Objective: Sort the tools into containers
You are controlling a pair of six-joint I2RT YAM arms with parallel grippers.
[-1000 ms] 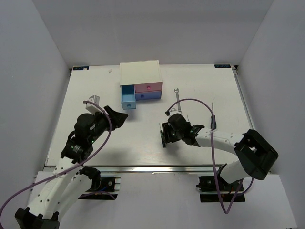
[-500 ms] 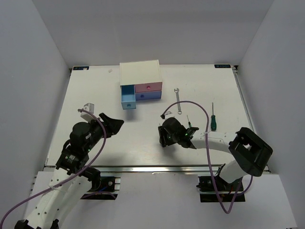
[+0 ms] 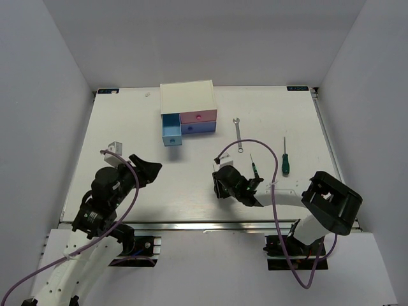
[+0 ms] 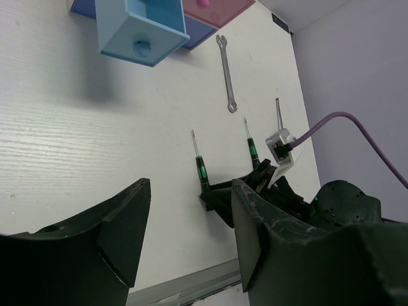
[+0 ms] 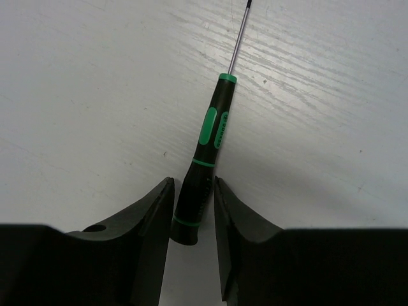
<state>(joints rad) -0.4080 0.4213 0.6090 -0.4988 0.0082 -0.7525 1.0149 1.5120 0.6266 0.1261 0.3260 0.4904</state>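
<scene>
Both fingers (image 5: pixel 131 233) of the right pincer (image 5: pixel 193 183) squeeze the small dark-handled screwdriver (image 5: pixel 213 127) for lifting; the left pincer (image 4: pixel 189 188) gapes empty.

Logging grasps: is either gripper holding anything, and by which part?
The right gripper pinches the small black-and-green screwdriver by its handle's butt end; left gripper holds nothing.

Light blue drawer (image 3: pixel 171 135) open; wrench (image 3: pixel 238 135) and small screwdriver (image 5: pixel 205 153) lie flat outside.

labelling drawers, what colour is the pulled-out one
The open drawer is light blue; the left wrist view shows it best.
</scene>
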